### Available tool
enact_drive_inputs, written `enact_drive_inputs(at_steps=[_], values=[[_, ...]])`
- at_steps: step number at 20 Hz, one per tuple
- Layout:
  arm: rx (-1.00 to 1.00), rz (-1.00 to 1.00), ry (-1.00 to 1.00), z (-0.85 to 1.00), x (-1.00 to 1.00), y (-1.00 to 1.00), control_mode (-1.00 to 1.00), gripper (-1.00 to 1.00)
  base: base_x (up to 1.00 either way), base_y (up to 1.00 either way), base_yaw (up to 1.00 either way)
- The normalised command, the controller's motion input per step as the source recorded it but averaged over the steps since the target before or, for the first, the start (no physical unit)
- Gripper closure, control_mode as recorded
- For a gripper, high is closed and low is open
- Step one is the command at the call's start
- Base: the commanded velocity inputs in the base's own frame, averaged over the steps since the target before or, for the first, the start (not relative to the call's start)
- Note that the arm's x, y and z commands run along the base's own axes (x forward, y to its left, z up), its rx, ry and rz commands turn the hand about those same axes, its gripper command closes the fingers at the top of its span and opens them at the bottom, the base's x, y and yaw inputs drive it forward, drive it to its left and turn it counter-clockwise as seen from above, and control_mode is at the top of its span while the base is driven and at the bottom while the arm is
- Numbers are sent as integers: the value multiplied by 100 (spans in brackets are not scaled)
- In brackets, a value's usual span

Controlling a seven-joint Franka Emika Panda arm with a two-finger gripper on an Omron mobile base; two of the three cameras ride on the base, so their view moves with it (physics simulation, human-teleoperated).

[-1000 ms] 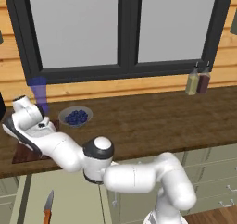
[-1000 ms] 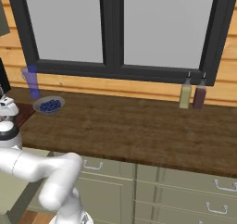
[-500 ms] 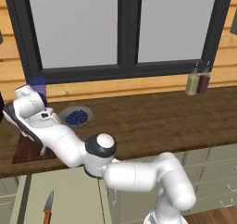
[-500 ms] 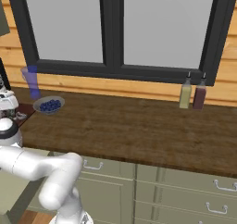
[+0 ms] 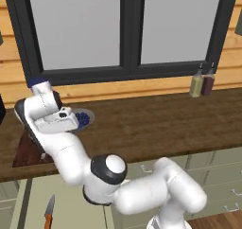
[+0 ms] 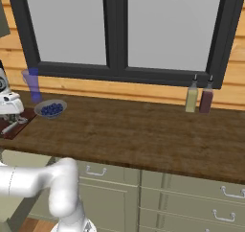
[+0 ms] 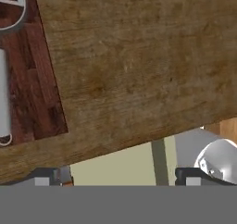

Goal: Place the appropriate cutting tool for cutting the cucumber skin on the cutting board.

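Left base view: one shallow grey bowl (image 5: 86,118) stands on the dark wooden counter (image 5: 160,124) and holds dark blue berries. Two bottles stand at the wall on the right, one pale yellow-green bottle (image 5: 196,84) and one dark red-brown bottle (image 5: 208,83), touching or nearly so. One orange-handled knife (image 5: 49,214) lies low, in front of the counter edge. A corner of the flat dark reddish-brown wooden cutting board (image 5: 26,153) shows at the counter's left. The white arm bends over it, the hand raised above the board.

Right base view: one bowl of berries (image 6: 50,109), one translucent blue-violet cup (image 6: 33,85) beside it at the wall, two bottles at the right. The white hand hangs over the board (image 6: 14,125) at the left edge.

Hand view: the small all-grey metal peeler (image 7: 5,70) lies flat on the board (image 7: 34,89), rounded head near the top left corner, thin handle running down the left edge. The gripper (image 7: 122,176) looks down past the counter edge; its two tips stand wide apart with nothing between them.
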Motion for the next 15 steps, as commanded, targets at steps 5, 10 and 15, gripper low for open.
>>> enact_drive_inputs(at_steps=[5, 10, 15], values=[[22, 0, -16, 14, -60, -100, -100, -100, 0, 0, 0], [21, 0, -18, 21, -54, -100, -100, -100, 0, 0, 0], [16, 0, -19, 29, -38, -100, -100, -100, 0, 0, 0]])
